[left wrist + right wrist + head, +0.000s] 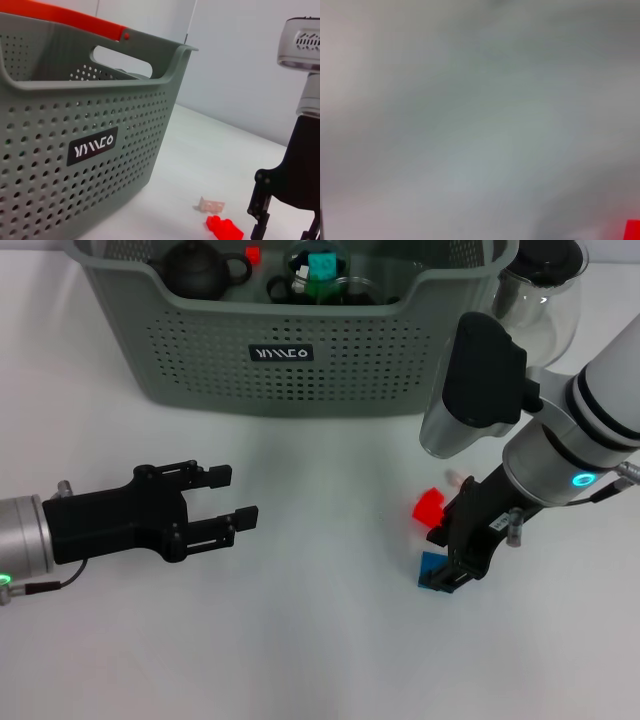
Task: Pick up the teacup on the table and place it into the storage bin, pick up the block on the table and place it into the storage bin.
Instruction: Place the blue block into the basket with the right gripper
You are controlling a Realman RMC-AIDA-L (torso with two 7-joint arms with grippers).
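The grey-green storage bin [290, 380] [75, 150] stands at the back of the table. No teacup shows on the table; clear glassware [350, 285] lies inside the bin. A blue block [431, 571] and a red block [428, 506] [225, 229] [632, 231] lie on the table at the right. My right gripper [452, 562] [285, 231] is down at the table, open, right against the blue block and close beside the red one. Over the table's left side, well short of the bin, my left gripper [228, 502] hovers open and holds nothing.
The bin also holds a dark teapot [195, 268], a small red block [252, 254] and a teal block [322, 265]. A clear glass pitcher [545, 285] with a dark lid stands behind my right arm. A small pale piece [211, 205] lies by the red block.
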